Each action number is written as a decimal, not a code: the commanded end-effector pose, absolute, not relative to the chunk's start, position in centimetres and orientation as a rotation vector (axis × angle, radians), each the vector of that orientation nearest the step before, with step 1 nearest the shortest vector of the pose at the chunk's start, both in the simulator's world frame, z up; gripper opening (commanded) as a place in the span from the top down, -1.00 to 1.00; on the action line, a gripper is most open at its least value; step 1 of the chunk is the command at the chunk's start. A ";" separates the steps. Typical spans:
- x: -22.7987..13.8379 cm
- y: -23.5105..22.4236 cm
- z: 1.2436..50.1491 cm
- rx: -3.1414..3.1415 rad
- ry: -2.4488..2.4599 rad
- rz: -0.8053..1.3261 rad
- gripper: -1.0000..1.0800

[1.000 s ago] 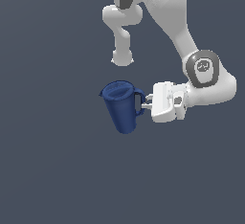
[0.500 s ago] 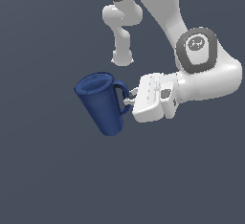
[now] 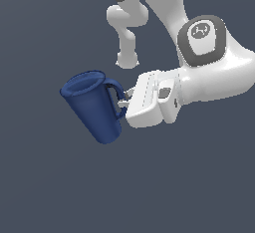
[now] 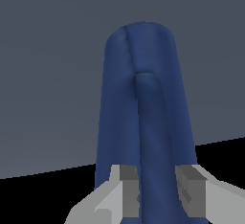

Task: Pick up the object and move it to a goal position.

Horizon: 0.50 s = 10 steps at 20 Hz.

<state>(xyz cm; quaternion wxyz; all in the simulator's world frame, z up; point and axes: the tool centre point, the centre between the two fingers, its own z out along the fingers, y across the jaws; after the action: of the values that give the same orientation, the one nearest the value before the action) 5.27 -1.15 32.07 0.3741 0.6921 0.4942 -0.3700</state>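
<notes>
The tool (image 3: 122,100) is clamped on the loop handle (image 3: 117,97) of the dark blue pitcher (image 3: 93,106), one pad on either side of the handle (image 4: 152,141) in the wrist view. Compared with a second ago, the pitcher has been carried toward the exterior view's left and now tilts, its base swung toward the tool. This suggests transport toward the goal is under way; no goal marker is visible.
</notes>
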 end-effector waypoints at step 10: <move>4.8 -1.5 32.9 1.774 1.267 -0.947 1.00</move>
<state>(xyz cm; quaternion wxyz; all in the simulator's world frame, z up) 4.94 -1.39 32.45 0.3722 0.6919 0.4954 -0.3706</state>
